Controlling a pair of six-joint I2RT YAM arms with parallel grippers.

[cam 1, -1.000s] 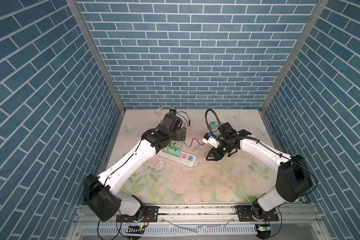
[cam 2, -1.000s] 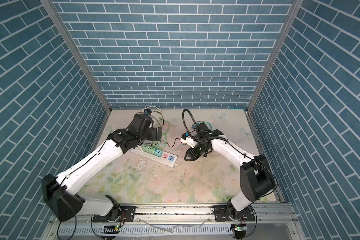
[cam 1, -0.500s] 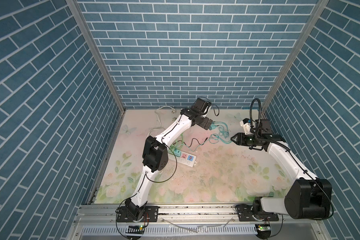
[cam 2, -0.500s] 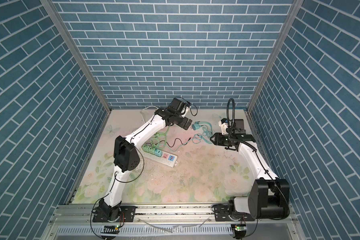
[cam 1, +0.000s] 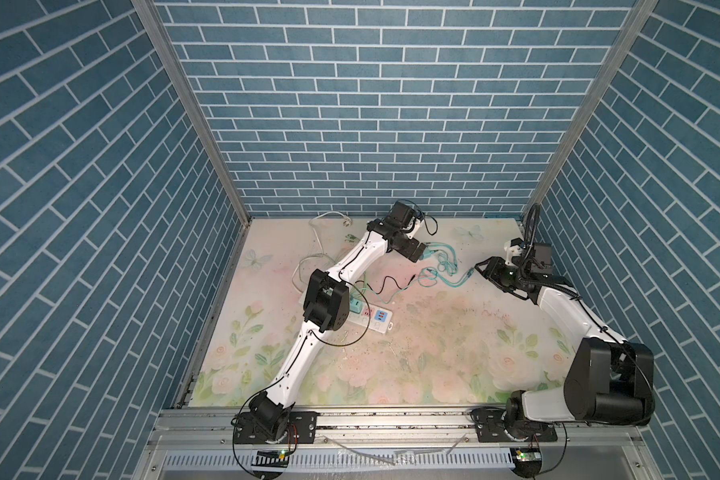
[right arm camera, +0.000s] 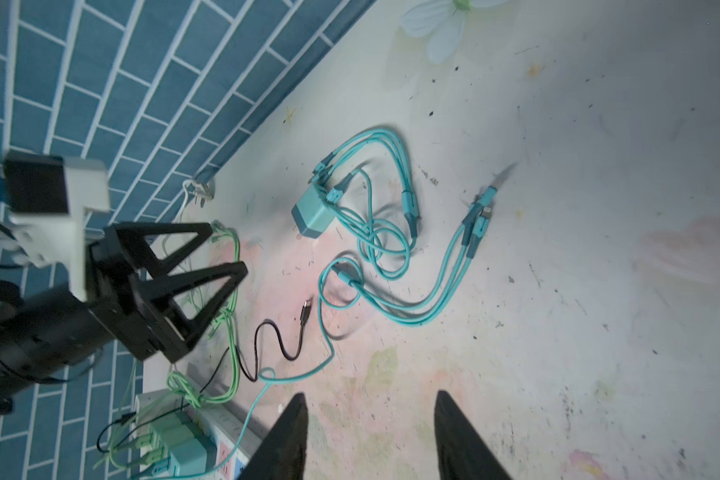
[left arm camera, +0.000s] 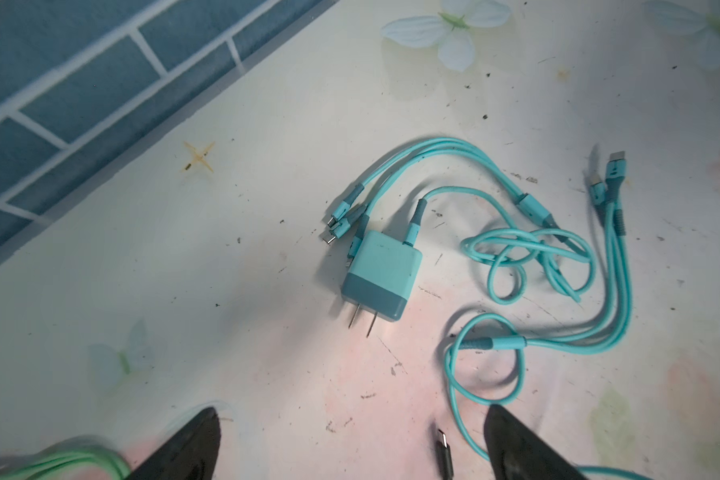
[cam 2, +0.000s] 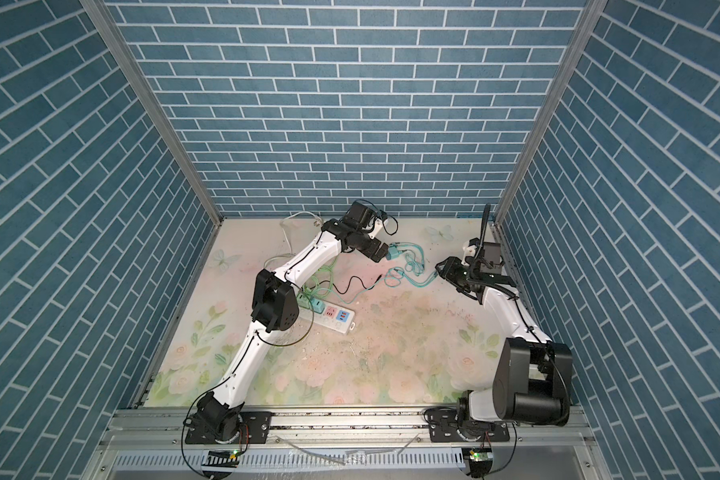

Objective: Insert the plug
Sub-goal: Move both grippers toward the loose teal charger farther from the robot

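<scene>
Approach, by my reading, is the step in hand. The left gripper point(left arm camera: 352, 415) hangs with jaws spread wide and empty. The teal charger point(left arm camera: 381, 282) lies flat just beyond them at mid-frame in the left wrist view, its prongs point(left arm camera: 362, 324) aimed back toward the fingertips. Best to descend square over the body and pinch its sides — clear of the prongs and of the cables point(left arm camera: 528, 249) looped to the right. The power strip point(cam 1: 375, 318) sits well apart, lower left of the charger in a top view. The right gripper point(right arm camera: 371, 397), partly parted, holds nothing.
</scene>
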